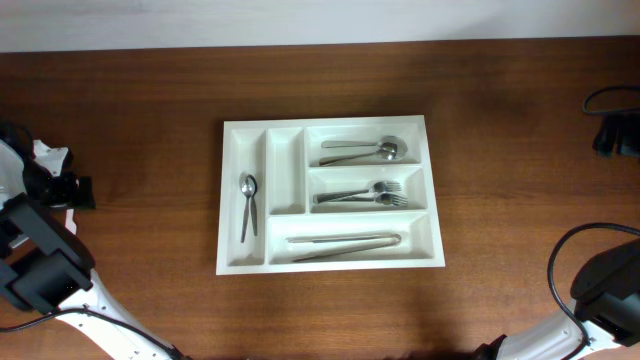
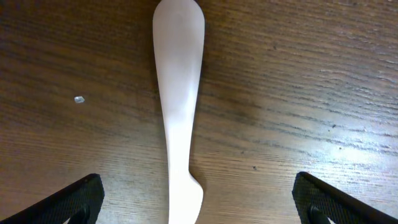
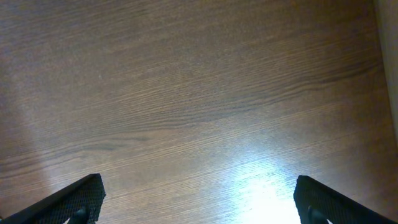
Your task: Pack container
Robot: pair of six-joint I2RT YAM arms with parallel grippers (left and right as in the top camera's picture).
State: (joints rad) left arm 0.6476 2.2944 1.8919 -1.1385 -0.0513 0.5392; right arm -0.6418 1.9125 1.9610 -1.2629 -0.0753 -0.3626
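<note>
At tabletop [image 1: 500, 120] centre, tray [image 1: 286, 170] sitting part-filled. At left, left gripper [image 2: 198, 194] hovering released, straddling white plastic utensil [image 2: 177, 93]; right gripper [image 3: 198, 194] also released over bare wood. Risk: thin flat utensil skating away if gripper closing off-centre.

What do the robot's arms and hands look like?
Each arm is a smooth white tube with chunky black blocks at the joints: see the left arm and the right arm. A black cable loops beside the right one. The left hand and right hand each have two flat black fingers with angled tips.
</note>
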